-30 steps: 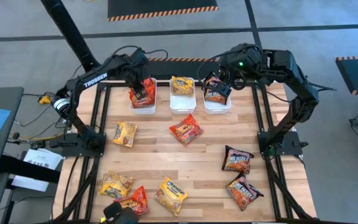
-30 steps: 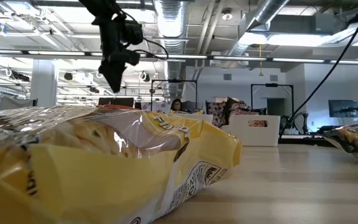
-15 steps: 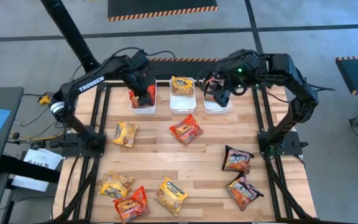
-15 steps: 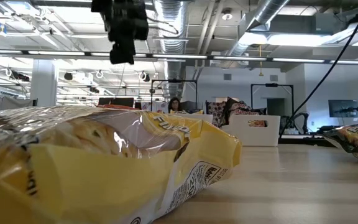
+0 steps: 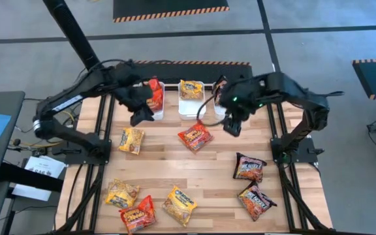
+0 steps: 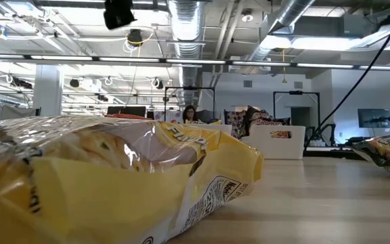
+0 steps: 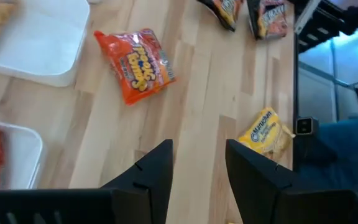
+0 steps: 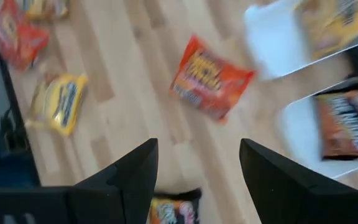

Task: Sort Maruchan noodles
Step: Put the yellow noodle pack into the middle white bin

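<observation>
Red noodle packet (image 5: 195,136) just below-left of open, empty right tool (image 5: 232,125): light, crinkly, slippery—pinch mid-body; left tool (image 5: 138,116) open, empty.

We see a pale wooden worktop (image 5: 214,163) carrying three white tubs (image 5: 191,104) in a row along its upper edge. A red packet (image 5: 194,136) lies at the frame's centre and a yellow one (image 5: 131,140) to its left. Two dark packets (image 5: 249,167) lie at lower right, one below the other. Along the lower edge lie a yellow packet (image 5: 121,193), a red one (image 5: 138,213) touching it, and another yellow one (image 5: 180,204).
</observation>
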You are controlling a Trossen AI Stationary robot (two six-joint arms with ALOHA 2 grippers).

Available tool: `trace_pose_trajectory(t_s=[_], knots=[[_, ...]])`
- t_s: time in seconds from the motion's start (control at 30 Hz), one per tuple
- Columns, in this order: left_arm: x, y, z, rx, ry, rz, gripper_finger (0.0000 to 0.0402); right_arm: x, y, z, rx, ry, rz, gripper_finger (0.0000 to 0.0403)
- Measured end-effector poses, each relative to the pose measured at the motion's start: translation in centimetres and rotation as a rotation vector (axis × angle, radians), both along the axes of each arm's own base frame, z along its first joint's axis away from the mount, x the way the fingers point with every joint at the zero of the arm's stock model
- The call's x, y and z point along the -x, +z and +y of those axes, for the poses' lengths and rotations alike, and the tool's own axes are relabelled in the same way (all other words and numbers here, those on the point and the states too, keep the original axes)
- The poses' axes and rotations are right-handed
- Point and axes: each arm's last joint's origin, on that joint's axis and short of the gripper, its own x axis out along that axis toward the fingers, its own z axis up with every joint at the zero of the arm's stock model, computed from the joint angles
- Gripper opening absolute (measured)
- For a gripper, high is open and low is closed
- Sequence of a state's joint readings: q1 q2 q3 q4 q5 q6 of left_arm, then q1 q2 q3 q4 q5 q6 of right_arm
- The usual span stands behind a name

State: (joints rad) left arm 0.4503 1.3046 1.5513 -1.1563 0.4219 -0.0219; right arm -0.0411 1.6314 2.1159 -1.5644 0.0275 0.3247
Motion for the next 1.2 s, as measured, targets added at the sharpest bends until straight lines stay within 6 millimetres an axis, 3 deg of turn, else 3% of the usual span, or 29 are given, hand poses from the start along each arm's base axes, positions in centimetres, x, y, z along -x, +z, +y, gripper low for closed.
trace_pose_trajectory(t_s=[0.27, 0.57, 0.8, 0.93, 1.2], knots=[[2.6, 2.3, -3.9, -0.008, 0.115, -0.054, 0.0132, -2.3, -4.4, 2.7, -0.174, 0.108, 0.071, 0.0249], [5.1, 3.4, -7.0, 0.029, 0.109, -0.085, 0.0132, -4.7, -7.5, 6.9, -0.287, 0.222, -0.033, 0.0249], [6.6, 3.0, -8.1, -0.022, 0.101, 0.003, 0.0132, -6.5, -9.1, 9.7, -0.343, 0.245, -0.162, 0.0249], [6.9, 2.7, -8.3, -0.047, 0.130, 0.044, 0.0132, -7.6, -9.7, 11.5, -0.282, 0.254, -0.233, 0.0249], [7.0, 2.7, -8.6, -0.059, 0.123, 0.044, 0.0132, -10.2, -12.9, 14.3, -0.247, 0.301, -0.241, 0.0250]])
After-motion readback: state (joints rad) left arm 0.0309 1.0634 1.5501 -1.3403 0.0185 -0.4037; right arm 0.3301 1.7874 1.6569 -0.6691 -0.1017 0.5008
